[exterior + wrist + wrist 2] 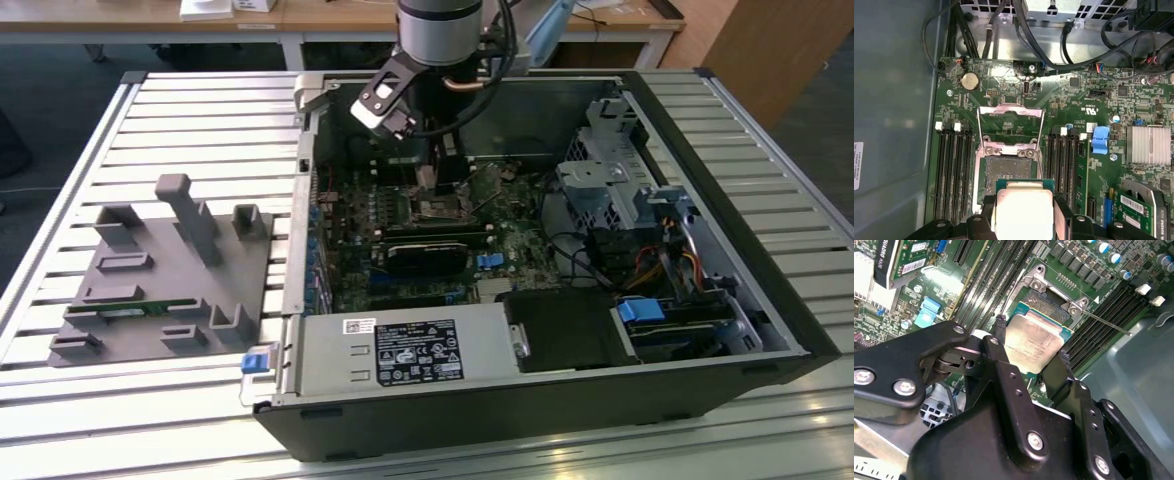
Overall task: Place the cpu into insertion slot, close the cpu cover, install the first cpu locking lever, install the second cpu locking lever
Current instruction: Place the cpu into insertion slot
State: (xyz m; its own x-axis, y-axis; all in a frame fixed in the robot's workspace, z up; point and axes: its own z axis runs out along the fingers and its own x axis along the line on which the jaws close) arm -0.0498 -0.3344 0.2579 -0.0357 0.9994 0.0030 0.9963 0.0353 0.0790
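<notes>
While the two black fingers [1004,370] of the gripper [1024,210] are closed on its opposite edges, the one cpu [1024,215] lies flat, pale matte metal top toward the wrist cameras; being square, it shows no long axis. It hangs partly over the one slot [1009,172], a dark square with silver rim, in the upper middle of the exterior view. The one cover [1010,109], a thin silver frame, stands tilted open.

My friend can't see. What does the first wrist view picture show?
The end effector grips the cpu, a square chip with a silver top, close to the bare insertion slot on a green motherboard. The cpu cover is swung open beyond the slot.
</notes>
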